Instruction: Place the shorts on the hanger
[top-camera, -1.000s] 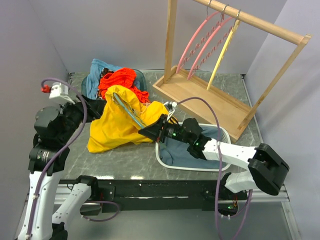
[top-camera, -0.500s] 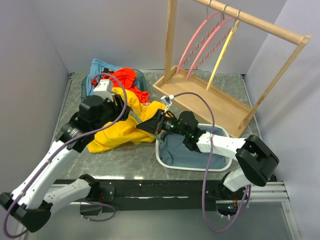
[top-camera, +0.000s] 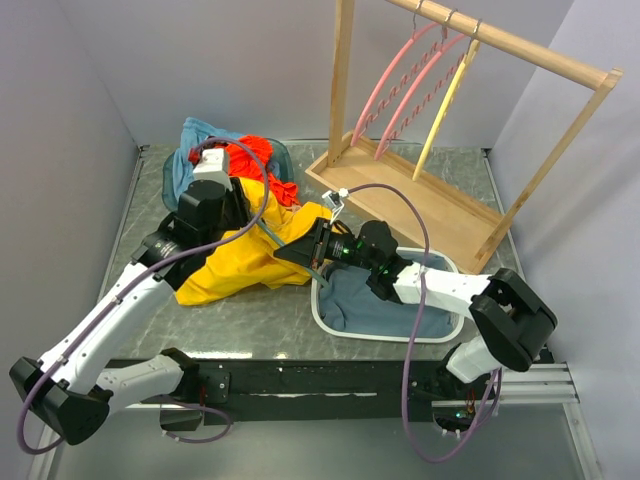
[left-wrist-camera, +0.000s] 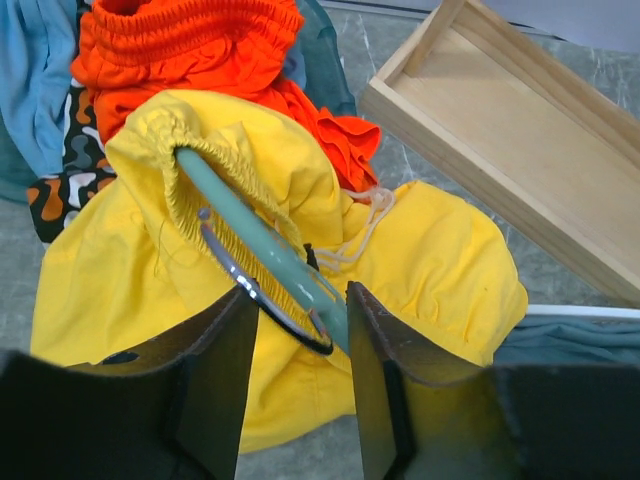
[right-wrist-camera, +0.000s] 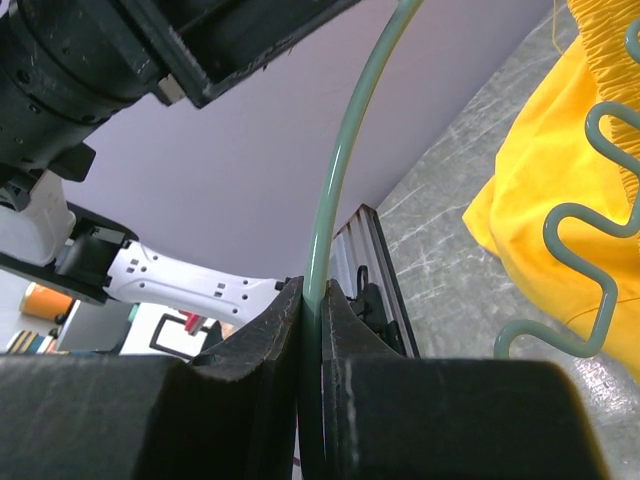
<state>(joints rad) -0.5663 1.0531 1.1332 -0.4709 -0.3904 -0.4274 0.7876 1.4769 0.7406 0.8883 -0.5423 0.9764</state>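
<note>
Right jaws clenched on the hanger (right-wrist-camera: 335, 170), left jaws released over the shorts (left-wrist-camera: 430, 260): a sloppy pinch here could tug the fabric off the hanger.

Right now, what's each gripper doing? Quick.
Left gripper: jaws open, straddling the hanger, not clamped.
Right gripper: jaws closed on the hanger's arch.
</note>
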